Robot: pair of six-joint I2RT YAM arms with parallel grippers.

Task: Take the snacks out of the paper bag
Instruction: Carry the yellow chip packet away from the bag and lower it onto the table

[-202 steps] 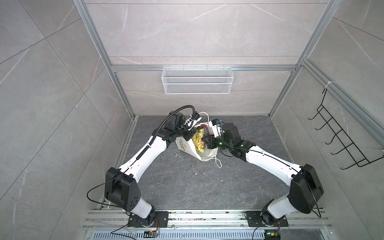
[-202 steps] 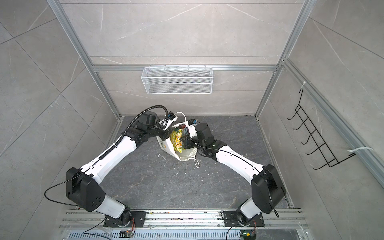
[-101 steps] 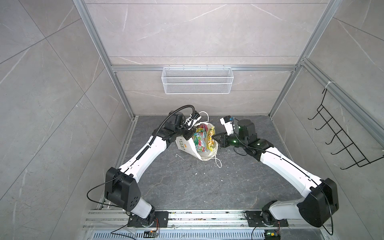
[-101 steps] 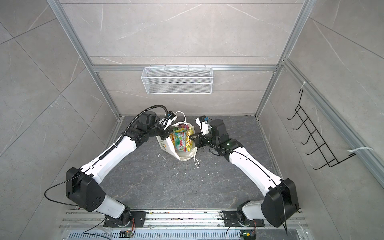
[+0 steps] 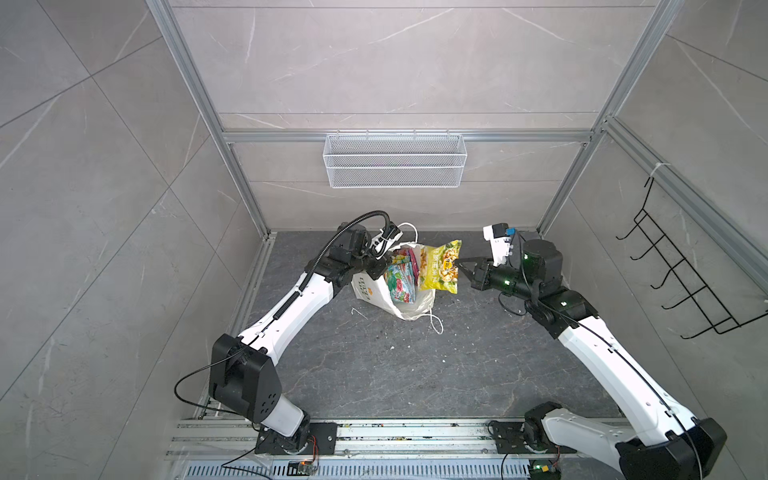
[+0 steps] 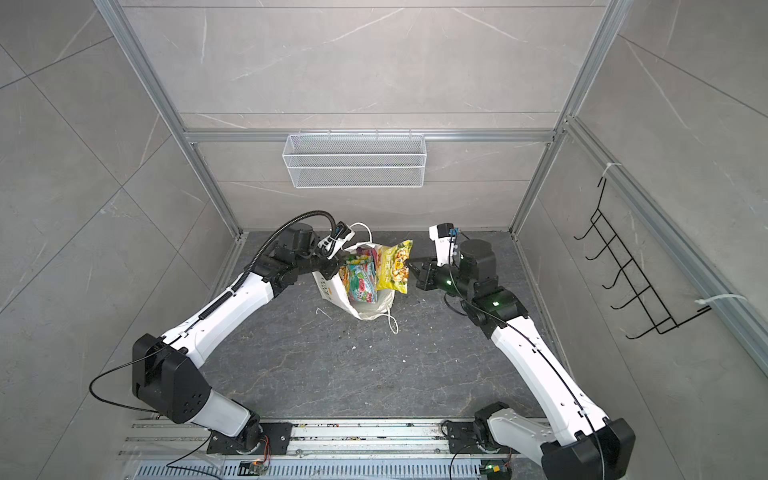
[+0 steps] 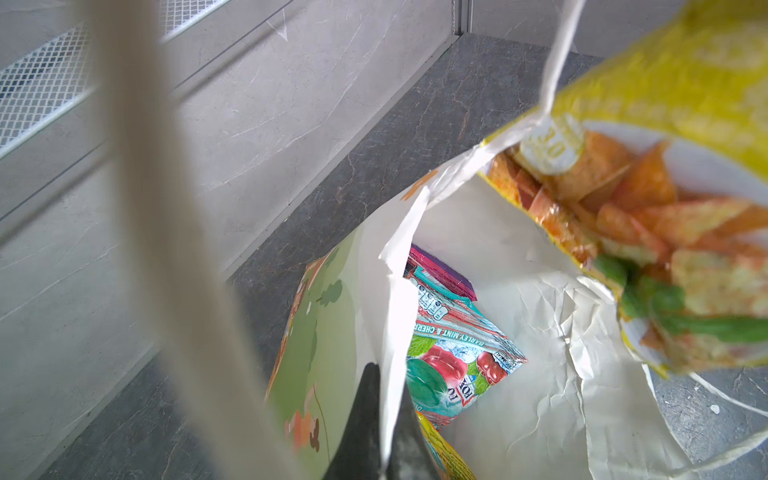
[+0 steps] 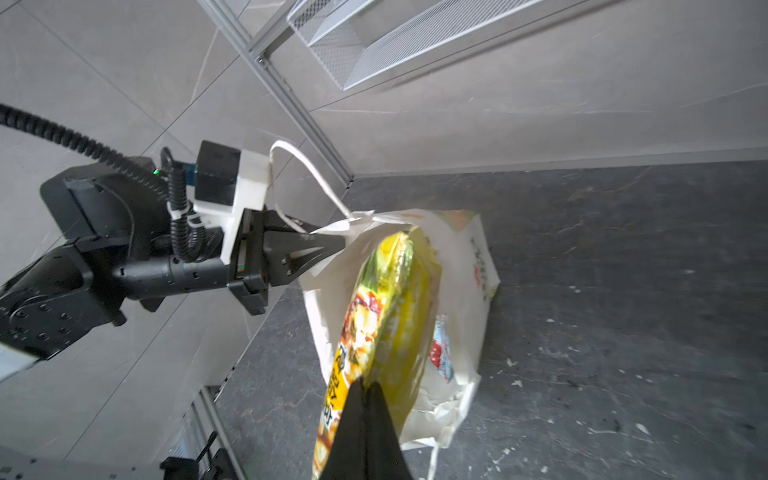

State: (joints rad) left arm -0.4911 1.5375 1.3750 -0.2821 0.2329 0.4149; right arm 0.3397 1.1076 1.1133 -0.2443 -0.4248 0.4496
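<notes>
The white paper bag [image 5: 371, 291] [image 6: 328, 287] stands on the dark floor with its mouth open. My left gripper [image 5: 387, 261] [image 6: 338, 266] [image 7: 384, 415] [image 8: 341, 243] is shut on the bag's rim. My right gripper [image 5: 459, 264] [image 6: 409, 266] [image 8: 368, 386] is shut on the edge of a yellow snack packet [image 5: 440, 266] [image 6: 395, 266] [image 7: 665, 208] [image 8: 395, 299], held up at the bag's right rim. Inside the bag lie a teal packet [image 5: 400, 283] [image 6: 360, 283] [image 7: 453, 361], a purple one [image 7: 440, 270] and a yellow-green edge [image 7: 444, 453].
A white wire mesh basket [image 5: 395, 166] [image 6: 355, 162] hangs on the back wall. A black hook rack [image 5: 681, 282] is on the right wall. One cord handle [image 5: 409, 230] loops up by the left wrist; another cord [image 5: 434, 322] trails on the floor.
My right gripper has drawn back to the right, out of the bag's mouth, bringing the yellow packet up with it. The left gripper has kept its hold on the rim.
</notes>
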